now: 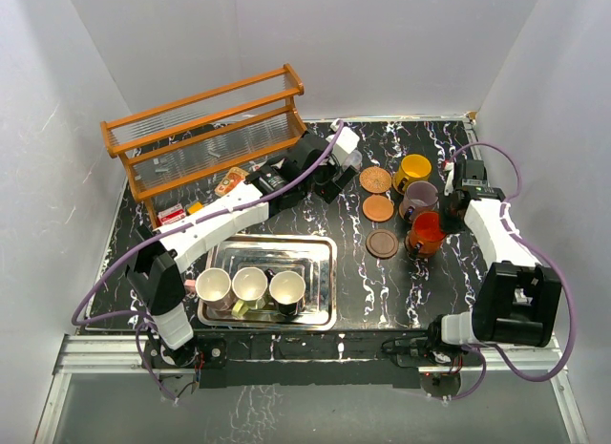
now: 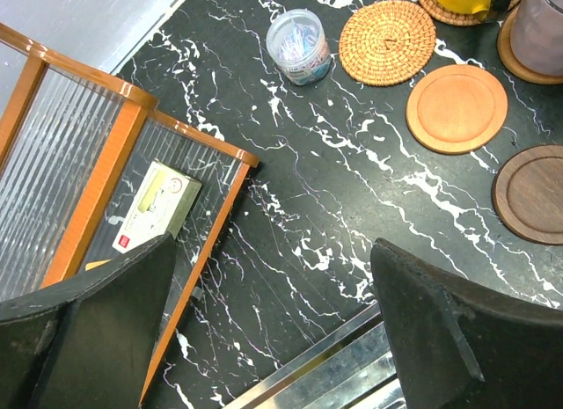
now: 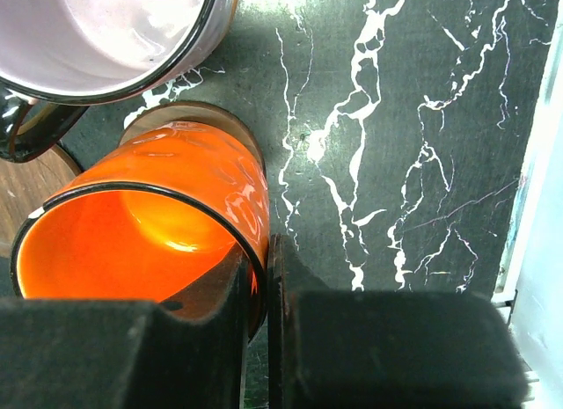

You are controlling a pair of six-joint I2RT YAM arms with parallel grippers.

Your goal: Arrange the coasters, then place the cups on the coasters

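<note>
Three bare coasters lie in a column: woven (image 1: 375,179) (image 2: 387,42), smooth orange (image 1: 378,208) (image 2: 456,108) and dark brown (image 1: 382,243) (image 2: 532,193). To their right a yellow cup (image 1: 413,170) and a mauve cup (image 1: 418,200) (image 3: 106,31) each stand on a coaster. My right gripper (image 1: 441,224) (image 3: 264,268) is shut on the wall of the red-orange cup (image 1: 425,232) (image 3: 149,215), one finger inside and one outside; its base is over a dark brown coaster (image 3: 189,110). My left gripper (image 1: 331,183) (image 2: 271,251) hangs open and empty over the marble. Three white-lined cups (image 1: 249,285) stand in the tray.
The steel tray (image 1: 325,263) (image 2: 334,365) lies at the front middle. An orange wooden rack (image 1: 205,129) (image 2: 132,154) stands at the back left with a small box (image 2: 158,202) under it. A small lidded pot (image 2: 300,47) sits left of the woven coaster.
</note>
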